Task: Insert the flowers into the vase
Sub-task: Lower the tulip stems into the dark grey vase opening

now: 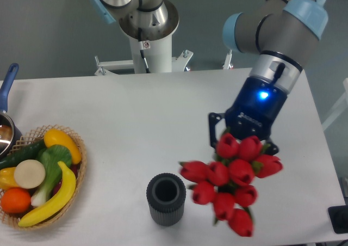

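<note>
Vase (166,198) stands upright on the near bench (136,126), mouth open. Just right of it, apart, flowers (231,183) hang from the gripper (239,142); blooms hide the jaws, so their grip cannot be told. Far left sits a basket (76,189) of toy produce.

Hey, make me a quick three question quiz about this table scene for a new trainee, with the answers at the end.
1. True or false: the flowers are already standing in the vase.
2. Which side of the vase are the flowers on in the picture: A left, B right, C behind?
3. What holds the toy fruit and vegetables?

Key: 1 false, they hang at the claw, beside the vase. 2 B. 3 the wicker basket.
</note>
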You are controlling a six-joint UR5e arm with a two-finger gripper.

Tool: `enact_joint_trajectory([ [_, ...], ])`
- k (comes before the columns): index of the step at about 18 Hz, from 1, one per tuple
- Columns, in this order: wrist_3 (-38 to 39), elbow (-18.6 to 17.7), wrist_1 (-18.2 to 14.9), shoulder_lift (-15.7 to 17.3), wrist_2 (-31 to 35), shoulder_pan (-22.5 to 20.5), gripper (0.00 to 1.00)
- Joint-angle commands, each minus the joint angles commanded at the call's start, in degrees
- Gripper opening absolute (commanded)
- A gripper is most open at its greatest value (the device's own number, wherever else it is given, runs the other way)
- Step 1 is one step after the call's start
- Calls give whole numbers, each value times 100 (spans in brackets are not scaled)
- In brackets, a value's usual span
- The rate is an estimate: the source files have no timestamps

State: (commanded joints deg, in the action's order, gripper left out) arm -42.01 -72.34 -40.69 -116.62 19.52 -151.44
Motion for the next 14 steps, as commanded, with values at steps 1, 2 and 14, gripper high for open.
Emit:
enact_joint_trajectory([
  [1, -9, 70, 0, -70, -184, 44, 2],
  [2, -26, 80, 0, -106, -333, 62, 4],
  [14, -184, 1, 0, -510, -370, 176, 10],
])
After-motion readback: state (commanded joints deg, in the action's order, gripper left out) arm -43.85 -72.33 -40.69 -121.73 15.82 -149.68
